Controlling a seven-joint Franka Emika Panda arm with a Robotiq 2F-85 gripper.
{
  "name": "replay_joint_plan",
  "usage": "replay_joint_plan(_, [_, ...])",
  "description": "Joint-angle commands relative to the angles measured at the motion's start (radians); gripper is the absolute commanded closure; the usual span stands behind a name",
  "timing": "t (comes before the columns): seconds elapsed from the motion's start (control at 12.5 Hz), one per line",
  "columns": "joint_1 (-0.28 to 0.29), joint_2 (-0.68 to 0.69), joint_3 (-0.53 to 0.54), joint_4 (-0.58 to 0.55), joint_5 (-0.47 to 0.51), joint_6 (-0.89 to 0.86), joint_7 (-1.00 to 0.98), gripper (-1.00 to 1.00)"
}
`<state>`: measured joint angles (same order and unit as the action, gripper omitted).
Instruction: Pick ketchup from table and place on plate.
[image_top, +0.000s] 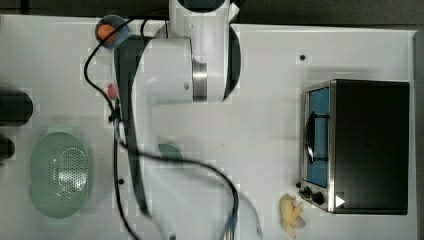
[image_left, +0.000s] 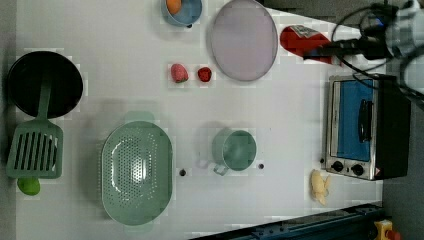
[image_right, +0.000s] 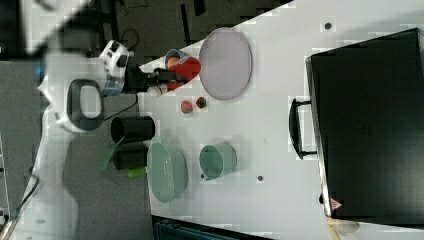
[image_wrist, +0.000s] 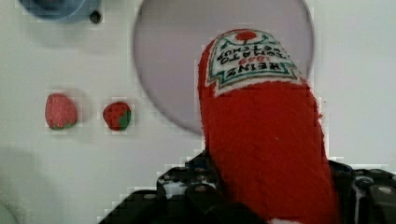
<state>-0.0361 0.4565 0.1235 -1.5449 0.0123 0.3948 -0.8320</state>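
The ketchup (image_wrist: 261, 140), a red bottle with a Heinz label, sits between the dark fingers of my gripper (image_wrist: 275, 198), which is shut on it. Its label end overlaps the rim of the pale lilac plate (image_wrist: 177, 56) in the wrist view. In the left view the ketchup (image_left: 300, 41) hangs just right of the plate (image_left: 244, 40), with the gripper (image_left: 327, 50) behind it. In the right view the ketchup (image_right: 184, 70) is just left of the plate (image_right: 226, 62). The white table (image_left: 290, 125) lies beneath. In the top view the arm covers the plate.
Two strawberries (image_left: 179, 73) (image_left: 204, 74) lie by the plate, near a blue bowl with an orange ball (image_left: 182, 10). Also on the table are a green cup (image_left: 234, 149), a green colander (image_left: 136, 172), a toaster oven (image_left: 362, 127), a black container with a green spatula (image_left: 42, 85) and a pale banana-like item (image_left: 319, 186).
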Motion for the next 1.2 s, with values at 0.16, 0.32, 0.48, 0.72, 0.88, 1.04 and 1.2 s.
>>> replay_joint_plan(0.16, [0.005,0.174,0.004,0.113,0.002,-0.007,0.057,-0.3])
replay_joint_plan(0.32, [0.005,0.263,0.004,0.187,0.002,0.023,0.057,-0.3])
replay_joint_plan(0.48, [0.008,0.347,0.004,0.246,0.001,0.069,0.057,-0.3])
replay_joint_plan(0.72, [0.012,0.446,0.006,0.298,0.002,0.143,0.057,-0.3])
replay_joint_plan(0.88, [0.014,0.479,0.006,0.299,0.002,0.165,0.057,-0.39])
replay_joint_plan(1.04, [0.013,0.498,0.005,0.298,0.002,0.176,0.057,-0.8])
replay_joint_plan(1.2, [0.014,0.492,0.01,0.301,0.002,0.178,0.057,-1.0])
